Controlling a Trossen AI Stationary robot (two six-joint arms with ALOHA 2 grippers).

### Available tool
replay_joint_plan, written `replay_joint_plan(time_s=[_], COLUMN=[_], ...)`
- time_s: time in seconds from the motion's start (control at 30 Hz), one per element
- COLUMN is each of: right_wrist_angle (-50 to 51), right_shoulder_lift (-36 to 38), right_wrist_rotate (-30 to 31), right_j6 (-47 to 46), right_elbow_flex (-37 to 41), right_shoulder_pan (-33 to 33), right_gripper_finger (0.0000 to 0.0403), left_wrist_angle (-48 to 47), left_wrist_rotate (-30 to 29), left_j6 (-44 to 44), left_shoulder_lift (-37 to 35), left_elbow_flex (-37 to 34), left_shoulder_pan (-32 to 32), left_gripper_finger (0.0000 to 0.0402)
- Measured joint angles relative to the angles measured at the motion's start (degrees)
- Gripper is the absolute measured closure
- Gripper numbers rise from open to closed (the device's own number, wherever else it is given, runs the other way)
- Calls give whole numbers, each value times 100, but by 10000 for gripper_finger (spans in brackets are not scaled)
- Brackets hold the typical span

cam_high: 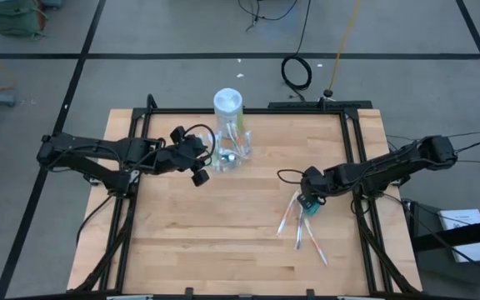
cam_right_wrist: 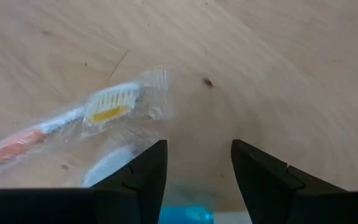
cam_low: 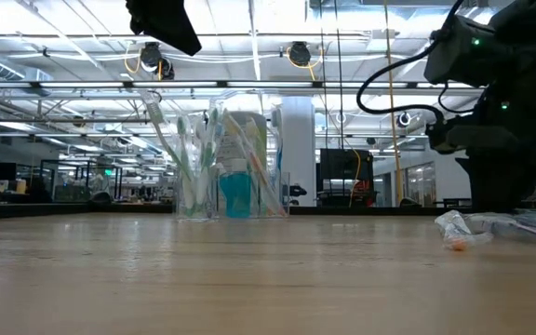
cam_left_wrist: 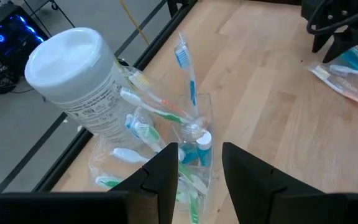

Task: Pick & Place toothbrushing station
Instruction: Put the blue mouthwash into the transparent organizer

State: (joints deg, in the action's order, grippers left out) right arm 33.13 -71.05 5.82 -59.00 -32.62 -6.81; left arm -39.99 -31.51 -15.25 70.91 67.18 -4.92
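My left gripper (cam_left_wrist: 199, 171) hangs spread beside the clear plastic toothbrushing station (cam_high: 232, 148), far centre on the pale wood surface (cam_high: 190, 242). My right gripper (cam_right_wrist: 196, 168) gapes over crinkly wrapped toothbrushes (cam_high: 300, 223).

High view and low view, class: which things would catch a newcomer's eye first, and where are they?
The clear holder crammed with toothbrushes stands near the table's far edge, beside a white-topped canister. The left tool hovers just beside it, fingers apart. Toward the right side, the right tool hangs open over a loose scatter of wrapped toothbrushes on the bare wood.
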Motion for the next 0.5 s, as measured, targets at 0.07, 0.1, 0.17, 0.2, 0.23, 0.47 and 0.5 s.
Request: replay_joint_plan(time_s=[0.07,0.1,0.17,0.2,0.23,0.47,0.5], right_wrist_angle=[-13,-30,-20,7,24,527,688], right_shoulder_lift=[2,2,35,75,125,886,1025], right_wrist_rotate=[-111,-184,-267,-317,-354,-594,-627], right_j6=[-22,-9,122,280,563,2373,2603], right_elbow_flex=[0,0,0,3,7,7,7], right_shoulder_pan=[2,2,2,2,0,-4,-4], right_gripper_finger=[232,232,232,232,232,232,232], left_wrist_angle=[2,2,2,2,2,3,2], left_wrist_rotate=[-1,-4,-3,-4,-4,-4,-5], left_j6=[-2,-2,-2,0,0,0,0], left_shoulder_lift=[0,0,0,0,0,0,0], left_elbow_flex=[0,0,0,0,0,-1,-2], left_shoulder_pan=[0,2,2,2,2,2,2], left_gripper_finger=[270,270,270,270,270,270,270])
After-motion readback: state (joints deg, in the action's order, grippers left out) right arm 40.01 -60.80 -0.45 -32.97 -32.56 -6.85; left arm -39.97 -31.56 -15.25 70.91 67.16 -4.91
